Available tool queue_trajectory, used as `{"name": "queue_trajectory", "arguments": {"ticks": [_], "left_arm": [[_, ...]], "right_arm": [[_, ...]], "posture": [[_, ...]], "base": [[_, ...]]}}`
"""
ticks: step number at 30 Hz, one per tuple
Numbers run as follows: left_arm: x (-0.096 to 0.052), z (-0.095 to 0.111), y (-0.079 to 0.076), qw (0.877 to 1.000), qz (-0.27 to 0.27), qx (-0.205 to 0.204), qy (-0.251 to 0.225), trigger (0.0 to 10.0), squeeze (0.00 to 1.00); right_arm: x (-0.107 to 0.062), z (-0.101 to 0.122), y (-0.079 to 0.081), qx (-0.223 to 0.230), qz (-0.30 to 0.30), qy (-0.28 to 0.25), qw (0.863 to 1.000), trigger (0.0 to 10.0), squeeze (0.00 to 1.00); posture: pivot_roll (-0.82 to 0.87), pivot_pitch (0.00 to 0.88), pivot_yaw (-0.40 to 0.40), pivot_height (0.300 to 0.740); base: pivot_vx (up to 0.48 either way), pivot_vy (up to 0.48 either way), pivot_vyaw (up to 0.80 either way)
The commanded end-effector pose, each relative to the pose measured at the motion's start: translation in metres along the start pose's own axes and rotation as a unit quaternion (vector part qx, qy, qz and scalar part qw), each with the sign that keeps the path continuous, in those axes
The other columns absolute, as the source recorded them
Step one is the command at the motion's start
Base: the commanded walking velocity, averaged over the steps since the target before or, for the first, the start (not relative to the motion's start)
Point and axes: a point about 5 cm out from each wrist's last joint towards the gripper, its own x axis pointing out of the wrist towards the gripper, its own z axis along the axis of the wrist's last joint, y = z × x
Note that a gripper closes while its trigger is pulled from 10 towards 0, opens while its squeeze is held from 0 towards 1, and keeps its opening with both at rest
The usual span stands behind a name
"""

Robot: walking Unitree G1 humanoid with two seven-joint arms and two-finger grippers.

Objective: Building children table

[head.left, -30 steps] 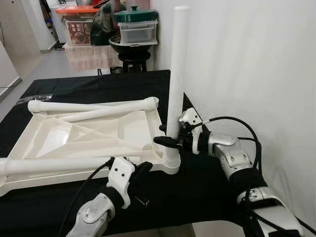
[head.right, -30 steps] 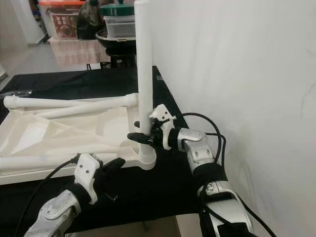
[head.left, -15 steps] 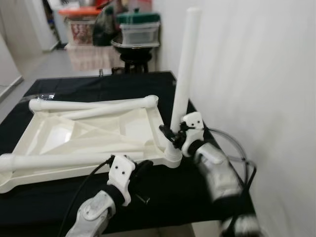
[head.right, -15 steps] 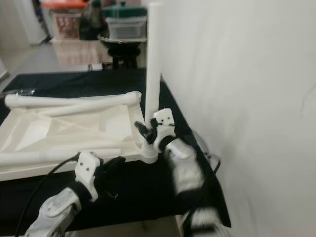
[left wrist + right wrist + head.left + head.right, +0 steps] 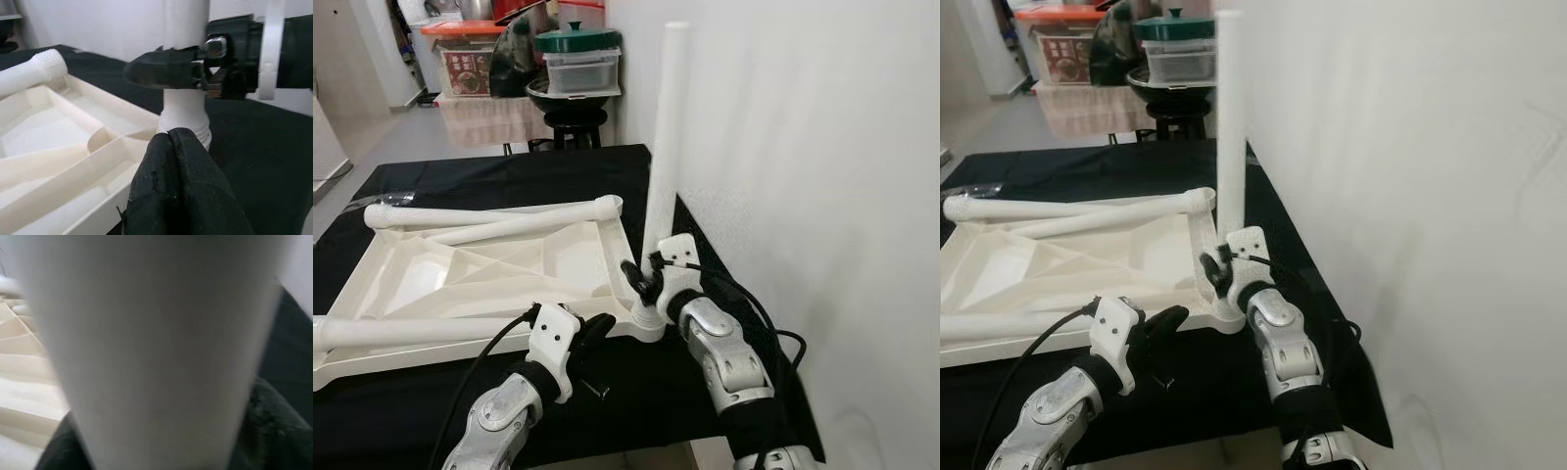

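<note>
One white upright leg (image 5: pixel 664 166) right of centre frame, standing in the near-right corner socket of the upside-down white children's table (image 5: pixel 489 269). Three more legs lying on it: two (image 5: pixel 489 211) along the far edge, upper left of centre; one (image 5: pixel 411 330) along the near edge, lower left. All on a black-covered tabletop (image 5: pixel 460 176), against a white wall (image 5: pixel 803 147) on the right.

Right gripper (image 5: pixel 641 279) at the base of the upright leg, centre-lower frame, fingers (image 5: pixel 164 73) clamped on the leg just above the socket. Right wrist view blurred, leg surface close up.

Left gripper (image 5: pixel 592 333) lower centre, just in front of the table's near-right corner, fingers (image 5: pixel 176 161) pressed together, gripping nothing, tips near the socket collar.

Small dark part (image 5: pixel 595 389) on the cloth beside the left gripper, too small to identify. Boxes and a green-lidded container (image 5: pixel 578 54) at top of frame.
</note>
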Motion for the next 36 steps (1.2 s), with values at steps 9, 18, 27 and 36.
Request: {"name": "queue_trajectory", "arguments": {"ticks": [9,18,27,36], "left_arm": [[0.005,-0.004,-0.001,1.000,-0.004,-0.009,0.003,10.0,0.00],[0.005,-0.005,-0.002,1.000,-0.002,-0.012,0.004,10.0,0.00],[0.003,-0.006,-0.004,1.000,-0.003,-0.016,0.003,10.0,0.00],[-0.001,-0.004,-0.006,1.000,-0.006,-0.017,0.003,10.0,0.00]], "right_arm": [[0.003,0.054,-0.026,-0.100,0.237,-0.041,0.966,10.0,0.00],[0.000,0.056,-0.036,-0.106,0.349,-0.010,0.931,10.0,0.00],[0.001,0.049,-0.044,-0.070,0.374,-0.007,0.925,0.0,0.00],[0.000,0.022,-0.036,-0.064,0.253,0.015,0.965,0.0,0.00]], "posture": [[0.02,0.000,-0.037,0.740],[0.03,0.000,-0.040,0.740],[0.04,0.000,-0.041,0.740],[0.03,0.000,-0.056,0.740]], "base": [[0.000,0.000,0.00],[0.000,0.000,0.00],[0.000,0.000,0.00],[0.000,0.000,0.00]]}}
